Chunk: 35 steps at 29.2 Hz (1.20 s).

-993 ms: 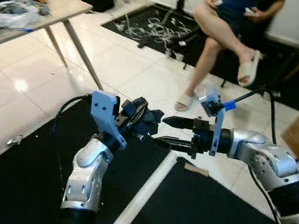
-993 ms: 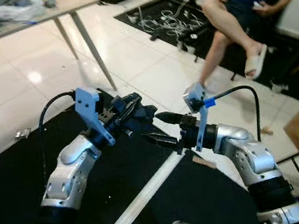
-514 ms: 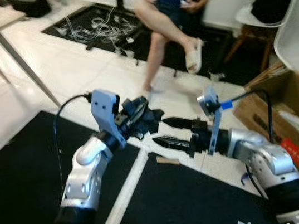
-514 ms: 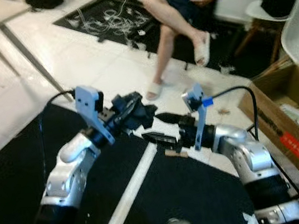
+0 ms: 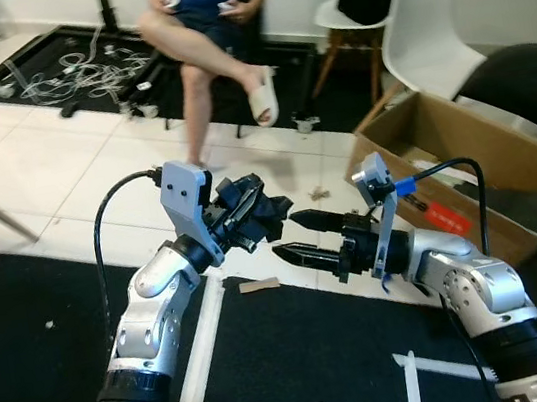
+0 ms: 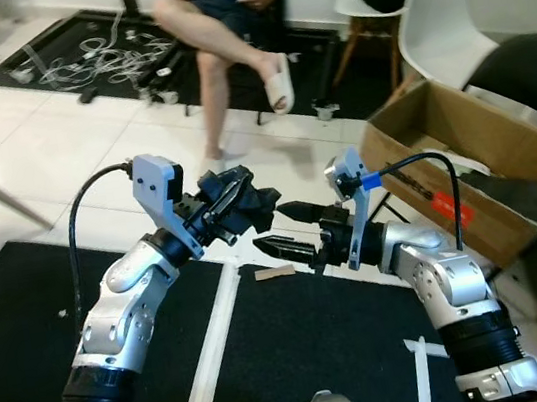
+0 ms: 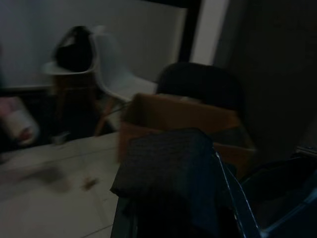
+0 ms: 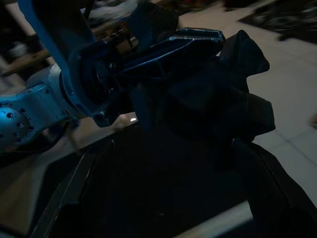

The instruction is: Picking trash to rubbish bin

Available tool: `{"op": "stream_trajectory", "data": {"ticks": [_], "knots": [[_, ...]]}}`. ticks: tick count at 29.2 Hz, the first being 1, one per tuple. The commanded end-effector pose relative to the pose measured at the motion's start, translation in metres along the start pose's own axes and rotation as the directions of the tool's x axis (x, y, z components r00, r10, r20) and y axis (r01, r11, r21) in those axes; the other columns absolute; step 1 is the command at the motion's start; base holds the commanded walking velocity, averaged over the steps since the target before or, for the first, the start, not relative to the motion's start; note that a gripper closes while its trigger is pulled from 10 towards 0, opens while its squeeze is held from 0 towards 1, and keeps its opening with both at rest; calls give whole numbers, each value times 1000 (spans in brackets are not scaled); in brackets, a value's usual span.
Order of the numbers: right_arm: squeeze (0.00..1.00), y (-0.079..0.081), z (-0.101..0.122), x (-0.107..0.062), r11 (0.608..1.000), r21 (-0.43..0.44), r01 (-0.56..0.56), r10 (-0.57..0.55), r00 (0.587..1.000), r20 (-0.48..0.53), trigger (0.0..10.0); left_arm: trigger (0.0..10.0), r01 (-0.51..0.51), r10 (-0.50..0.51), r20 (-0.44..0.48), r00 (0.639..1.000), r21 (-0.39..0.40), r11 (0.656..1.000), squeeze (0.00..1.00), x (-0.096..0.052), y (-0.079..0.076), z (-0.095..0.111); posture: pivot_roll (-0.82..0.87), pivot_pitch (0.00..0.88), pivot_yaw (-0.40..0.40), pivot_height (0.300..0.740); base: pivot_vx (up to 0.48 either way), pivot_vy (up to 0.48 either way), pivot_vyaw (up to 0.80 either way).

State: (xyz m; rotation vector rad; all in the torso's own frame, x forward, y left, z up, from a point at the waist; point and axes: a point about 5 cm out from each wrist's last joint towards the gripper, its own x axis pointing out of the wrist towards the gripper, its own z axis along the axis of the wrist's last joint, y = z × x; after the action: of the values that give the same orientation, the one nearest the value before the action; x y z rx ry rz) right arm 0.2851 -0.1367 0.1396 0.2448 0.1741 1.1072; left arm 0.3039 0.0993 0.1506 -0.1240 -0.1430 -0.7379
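Box (image 5: pixel 466 166) of cardboard sits open on the floor ahead to the right, likely the bin. Left gripper (image 5: pixel 250 214) is clamped on a dark crumpled wad (image 5: pixel 260 210) held up at chest height. Right gripper (image 5: pixel 300 239) hangs beside it, fingers parted, empty. Risk: the loose wad slipping free mid-walk and dropping short of the box.

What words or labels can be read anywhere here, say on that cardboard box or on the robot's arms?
Cardboard box: a red label on its side carries print, too small and blurred to read.
Left gripper, holding crumpled dark trash: no lettering visible.
Right gripper: no lettering visible.
No text here is legible.
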Motion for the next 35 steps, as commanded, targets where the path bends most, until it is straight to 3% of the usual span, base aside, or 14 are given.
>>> {"op": "stream_trajectory", "data": {"ticks": [1, 35], "knots": [[0, 0, -1, 0, 1000, 8, -3, 3, 1000, -8, 10000, 10000, 15, -15, -8, 1000, -9, 1000, 0, 0, -2, -3, -50, 0, -44, 740, 0, 0, -769], [0, -1, -1, 0, 1000, 6, -8, 8, 1000, -11, 10000, 10000, 14, -14, -9, 1000, -14, 1000, 0, 1, -1, -4, -50, 0, -44, 740, 0, 0, -769]]}}
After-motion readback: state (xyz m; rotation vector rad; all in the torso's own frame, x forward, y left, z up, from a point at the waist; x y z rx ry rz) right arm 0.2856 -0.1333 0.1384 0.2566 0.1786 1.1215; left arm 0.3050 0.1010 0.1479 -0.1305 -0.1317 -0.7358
